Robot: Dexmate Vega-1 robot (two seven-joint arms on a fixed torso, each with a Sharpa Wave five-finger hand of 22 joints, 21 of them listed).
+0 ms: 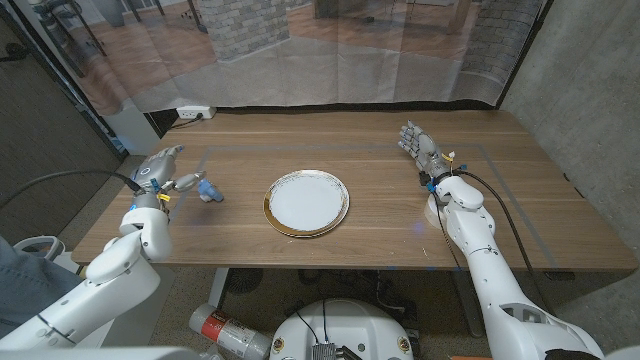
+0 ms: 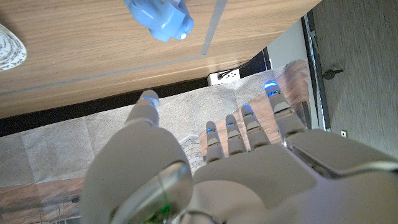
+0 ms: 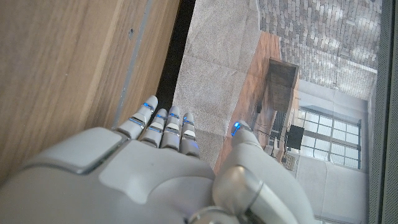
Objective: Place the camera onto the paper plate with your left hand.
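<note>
The camera, a small blue toy, lies on the worktop between the gold-rimmed paper plate and the left hand, which hangs just beside it with fingers apart, holding nothing. The right hand waits well apart, fingers straight and empty. Being small and rounded, the camera could skid away if the fingers close off-centre.

Camera on table, left of paper plate

Matt wooden table, glossy paper plate
</note>
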